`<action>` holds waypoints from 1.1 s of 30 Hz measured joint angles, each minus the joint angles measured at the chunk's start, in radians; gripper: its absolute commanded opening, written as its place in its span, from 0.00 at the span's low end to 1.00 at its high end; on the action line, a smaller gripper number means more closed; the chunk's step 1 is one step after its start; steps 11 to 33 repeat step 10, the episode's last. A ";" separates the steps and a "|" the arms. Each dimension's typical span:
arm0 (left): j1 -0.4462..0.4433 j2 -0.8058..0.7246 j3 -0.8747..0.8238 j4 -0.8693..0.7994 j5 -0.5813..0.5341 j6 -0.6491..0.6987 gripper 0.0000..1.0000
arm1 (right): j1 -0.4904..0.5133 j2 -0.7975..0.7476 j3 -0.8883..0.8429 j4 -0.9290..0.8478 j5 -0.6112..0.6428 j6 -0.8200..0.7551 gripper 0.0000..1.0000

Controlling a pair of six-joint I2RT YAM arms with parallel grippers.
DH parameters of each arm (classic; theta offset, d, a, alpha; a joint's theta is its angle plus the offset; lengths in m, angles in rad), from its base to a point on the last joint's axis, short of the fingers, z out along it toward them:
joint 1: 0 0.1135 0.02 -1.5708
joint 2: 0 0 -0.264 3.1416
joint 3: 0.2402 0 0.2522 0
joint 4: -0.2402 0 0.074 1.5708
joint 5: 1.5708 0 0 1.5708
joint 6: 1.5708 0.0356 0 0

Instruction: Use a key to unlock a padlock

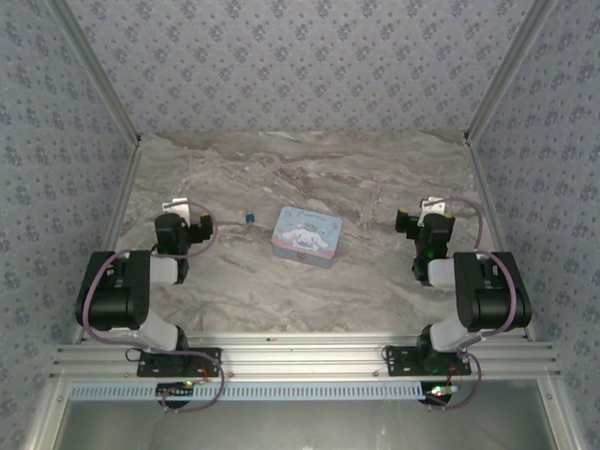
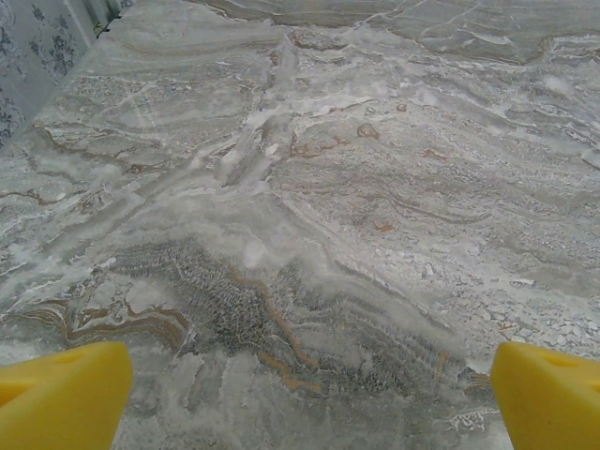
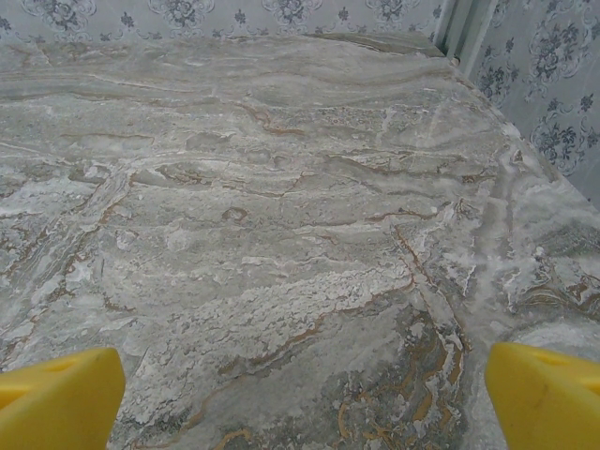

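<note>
The padlock [image 1: 250, 216] is a tiny dark-blue speck with a bit of silver, lying on the marble table [image 1: 309, 169] just left of a pale-blue tin. The key is out of view. My left gripper [image 1: 184, 212] rests on the left side of the table, a short way left of the padlock. In its wrist view it is open [image 2: 309, 380], with yellow fingertips [image 2: 66, 394] wide apart over bare marble. My right gripper [image 1: 431, 208] sits on the right side, also open [image 3: 305, 380], with nothing between its yellow fingertips [image 3: 544, 398].
A pale-blue rectangular tin [image 1: 307, 236] with a cartoon lid lies at the middle of the table, between the two arms. Patterned walls with metal corner posts [image 1: 487, 89] close in the left, right and back sides.
</note>
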 measured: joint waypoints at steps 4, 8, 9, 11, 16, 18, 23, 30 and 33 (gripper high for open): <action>0.000 0.000 0.000 0.000 0.000 0.000 0.98 | 0.000 0.000 0.000 0.000 0.000 0.000 1.00; 0.000 0.000 0.000 0.000 0.000 0.000 0.98 | 0.000 0.000 0.000 -0.003 0.000 -0.003 1.00; 0.000 0.000 0.000 0.000 0.000 0.000 0.98 | 0.000 0.000 0.000 -0.005 0.000 -0.003 1.00; 0.000 0.000 0.000 0.000 0.000 0.000 0.98 | 0.000 0.000 0.000 -0.006 0.000 -0.003 1.00; 0.000 0.000 0.000 0.000 0.000 0.000 0.98 | 0.000 0.000 0.000 -0.006 0.000 -0.003 1.00; 0.000 0.000 0.000 0.000 0.000 0.000 0.98 | 0.000 0.000 0.000 -0.006 0.000 -0.003 1.00; 0.000 0.000 0.000 0.000 0.000 0.000 0.98 | 0.000 0.000 0.000 -0.006 0.000 -0.003 1.00; 0.000 0.000 0.000 0.000 0.000 0.000 0.98 | 0.000 0.000 0.000 -0.006 0.000 -0.003 1.00; 0.000 0.000 0.000 0.000 0.000 0.000 0.98 | 0.000 0.000 0.000 -0.006 0.000 -0.003 1.00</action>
